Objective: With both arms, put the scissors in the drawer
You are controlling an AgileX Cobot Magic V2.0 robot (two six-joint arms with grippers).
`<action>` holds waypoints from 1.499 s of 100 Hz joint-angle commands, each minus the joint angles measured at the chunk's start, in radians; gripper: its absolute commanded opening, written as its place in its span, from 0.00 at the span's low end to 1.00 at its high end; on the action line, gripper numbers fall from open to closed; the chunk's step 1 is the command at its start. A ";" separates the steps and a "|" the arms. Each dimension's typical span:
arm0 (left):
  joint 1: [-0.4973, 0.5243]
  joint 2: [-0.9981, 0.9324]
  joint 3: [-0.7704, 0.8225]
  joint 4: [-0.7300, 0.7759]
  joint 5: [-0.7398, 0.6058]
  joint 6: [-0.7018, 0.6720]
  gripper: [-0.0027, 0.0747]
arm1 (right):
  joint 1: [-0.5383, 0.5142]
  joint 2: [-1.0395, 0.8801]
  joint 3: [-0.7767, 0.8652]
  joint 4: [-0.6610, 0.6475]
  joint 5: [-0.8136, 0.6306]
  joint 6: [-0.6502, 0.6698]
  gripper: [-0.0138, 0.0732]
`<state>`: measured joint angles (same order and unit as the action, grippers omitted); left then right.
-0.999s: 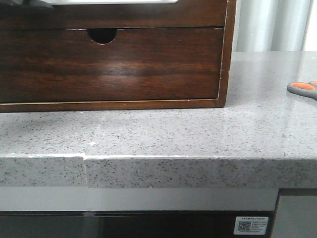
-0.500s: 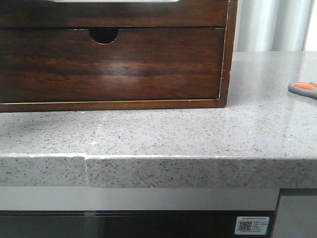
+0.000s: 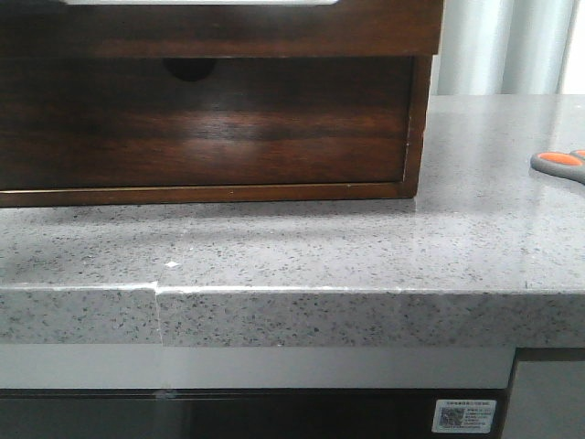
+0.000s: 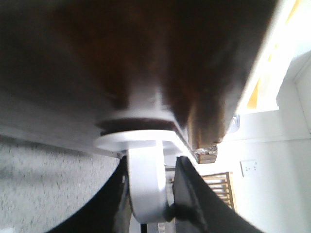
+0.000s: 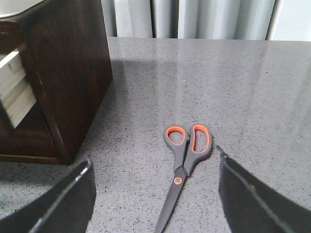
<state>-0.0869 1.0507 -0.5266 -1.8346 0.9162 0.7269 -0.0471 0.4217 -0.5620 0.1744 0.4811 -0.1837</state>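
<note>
Slippage worries me: left claw (image 4: 167,189), grip lost in blur, at glossy reddish-brown wooden drawer (image 3: 219,27); right claw (image 5: 153,156) wide open, empty, above grey-handled orange-lined scissors (image 5: 182,167) at the cabinet's three o'clock.

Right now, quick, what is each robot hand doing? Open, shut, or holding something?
Left gripper: too close and blurred against the dark wood; cannot tell.
Right gripper: open, empty, above the scissors.
</note>
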 commanded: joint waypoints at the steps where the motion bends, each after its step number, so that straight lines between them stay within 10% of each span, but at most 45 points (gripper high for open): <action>1: -0.007 -0.083 0.011 -0.034 0.142 0.087 0.04 | -0.003 0.014 -0.034 0.003 -0.083 -0.002 0.71; 50: -0.007 -0.282 0.119 -0.034 0.079 0.057 0.07 | -0.003 0.014 -0.034 0.003 -0.083 -0.002 0.71; 81: -0.007 -0.282 0.119 0.007 0.073 0.057 0.51 | -0.003 0.014 -0.036 0.003 -0.060 -0.002 0.71; 150: -0.007 -0.501 0.100 0.617 0.025 0.032 0.50 | -0.003 0.404 -0.233 -0.014 0.081 -0.002 0.71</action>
<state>-0.0869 0.6063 -0.3821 -1.2409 0.9726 0.7766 -0.0471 0.7794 -0.7407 0.1680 0.6211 -0.1820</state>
